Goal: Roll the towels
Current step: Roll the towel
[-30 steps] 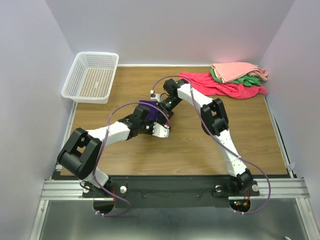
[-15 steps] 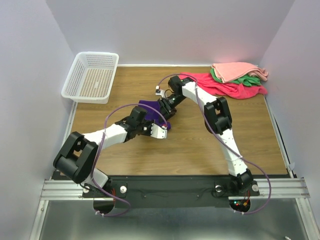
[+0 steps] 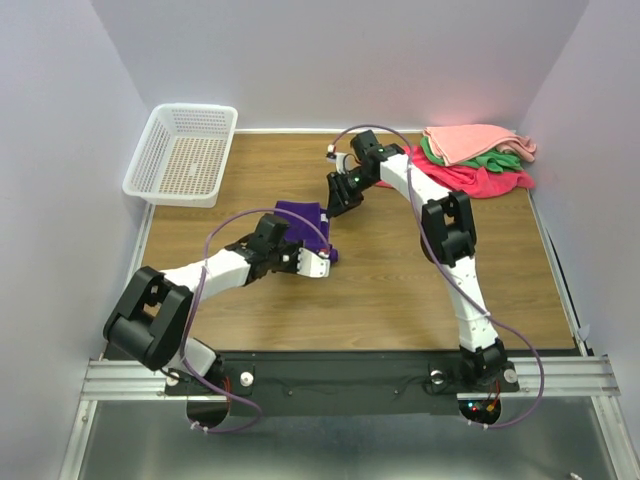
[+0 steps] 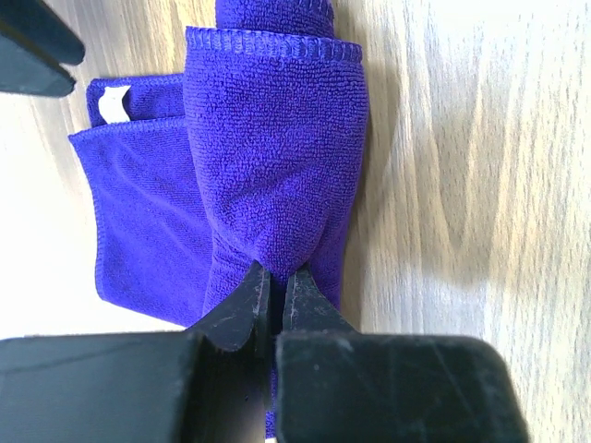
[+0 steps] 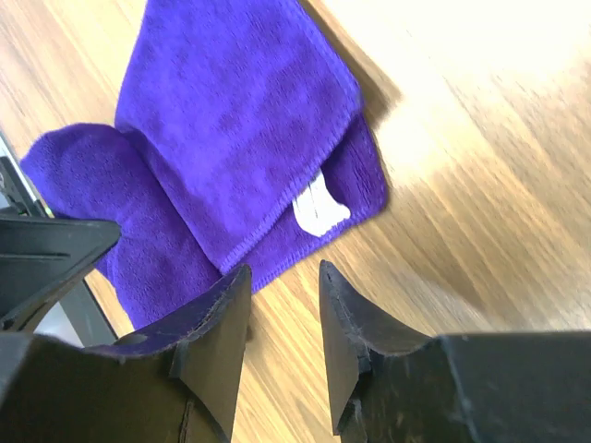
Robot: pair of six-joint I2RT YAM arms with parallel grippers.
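Purple towel (image 4: 268,157) fold inside left gripper (image 4: 275,281), seemingly clear of right gripper (image 5: 282,275).

The purple towel (image 4: 268,138) is nubby matt terry cloth, the table (image 4: 462,185) smooth grained wood.

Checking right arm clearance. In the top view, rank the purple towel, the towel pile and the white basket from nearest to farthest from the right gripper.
From the right gripper:
1. purple towel, beside it to the left, mid-table.
2. towel pile, far right corner.
3. white basket, far left corner.
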